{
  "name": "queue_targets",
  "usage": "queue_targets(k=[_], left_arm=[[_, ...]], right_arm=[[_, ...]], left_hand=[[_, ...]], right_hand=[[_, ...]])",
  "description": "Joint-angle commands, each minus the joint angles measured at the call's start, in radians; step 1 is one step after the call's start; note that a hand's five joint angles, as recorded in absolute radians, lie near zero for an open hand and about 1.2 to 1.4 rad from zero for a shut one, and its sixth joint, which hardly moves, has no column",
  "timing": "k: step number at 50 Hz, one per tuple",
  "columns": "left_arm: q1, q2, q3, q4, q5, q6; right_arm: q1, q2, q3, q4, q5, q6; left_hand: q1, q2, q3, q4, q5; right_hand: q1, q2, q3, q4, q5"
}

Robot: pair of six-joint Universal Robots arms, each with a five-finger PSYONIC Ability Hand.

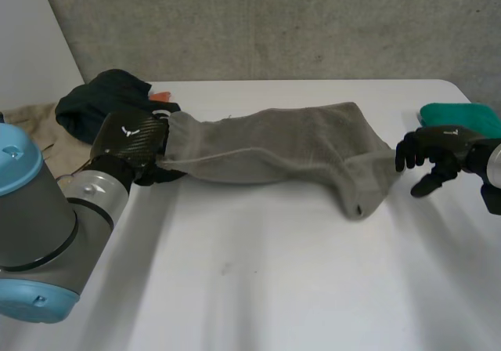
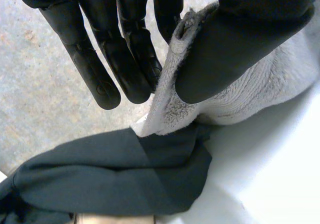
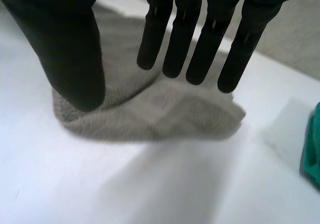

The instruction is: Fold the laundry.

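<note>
Grey towel lay stretched across table. Left hand pinched one end; right hand hovered open beside other end. Risk: one-sided pull likely to drag towel onto dark garment.

A rough, mottled grey wall runs across the top of the frame. At the upper left a smooth pale panel meets it. Below, a white surface fills the rest, evenly lit, with only soft, faint shadows.
</note>
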Motion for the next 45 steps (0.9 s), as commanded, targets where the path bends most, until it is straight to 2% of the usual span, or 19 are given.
queue_targets(k=[1, 6, 11, 19, 21, 25, 34, 41, 45], left_arm=[[0.023, -0.021, -0.008, -0.003, 0.001, 0.009], [0.029, -0.018, -0.016, -0.019, 0.009, 0.0], [0.026, 0.003, -0.018, -0.025, 0.038, -0.011], [0.031, 0.037, -0.03, -0.026, 0.044, -0.02], [0.033, 0.04, -0.034, -0.026, 0.046, -0.022], [0.039, 0.051, -0.047, -0.026, 0.047, -0.022], [0.049, 0.071, -0.044, -0.023, 0.047, -0.037], [0.052, 0.069, -0.028, -0.02, 0.046, -0.048], [0.059, 0.069, -0.022, -0.02, 0.049, -0.051]], right_arm=[[-0.044, 0.009, -0.046, 0.202, -0.013, -0.289], [-0.072, -0.004, -0.058, 0.164, -0.01, -0.288], [-0.021, 0.004, -0.052, 0.025, -0.008, -0.279], [0.115, 0.094, -0.119, -0.239, 0.012, -0.315], [0.141, 0.125, -0.145, -0.263, 0.015, -0.323], [0.194, 0.231, -0.249, -0.266, 0.038, -0.334], [0.253, 0.493, -0.535, -0.153, 0.148, -0.395], [0.272, 0.593, -0.615, -0.123, 0.2, -0.459], [0.275, 0.604, -0.616, -0.126, 0.207, -0.461]], left_hand=[[0.234, 0.198, 0.204, 0.196, 0.207], [0.234, 0.198, 0.204, 0.196, 0.207], [0.234, 0.198, 0.204, 0.196, 0.207], [0.234, 0.198, 0.204, 0.196, 0.207], [0.234, 0.198, 0.204, 0.196, 0.207], [0.234, 0.198, 0.204, 0.196, 0.207], [0.234, 0.198, 0.204, 0.196, 0.207], [0.234, 0.198, 0.204, 0.196, 0.207], [0.234, 0.198, 0.204, 0.196, 0.207]], right_hand=[[-0.038, -0.033, -0.036, -0.038, -0.031], [-0.197, -0.191, -0.195, -0.196, -0.19], [-0.399, -0.394, -0.397, -0.399, -0.392], [-0.388, -0.382, -0.386, -0.387, -0.381], [-0.37, -0.365, -0.368, -0.37, -0.363], [-0.3, -0.294, -0.298, -0.299, -0.293], [-0.197, -0.191, -0.195, -0.196, -0.19], [-0.138, -0.133, -0.137, -0.138, -0.132], [-0.053, -0.048, -0.052, -0.053, -0.047]])
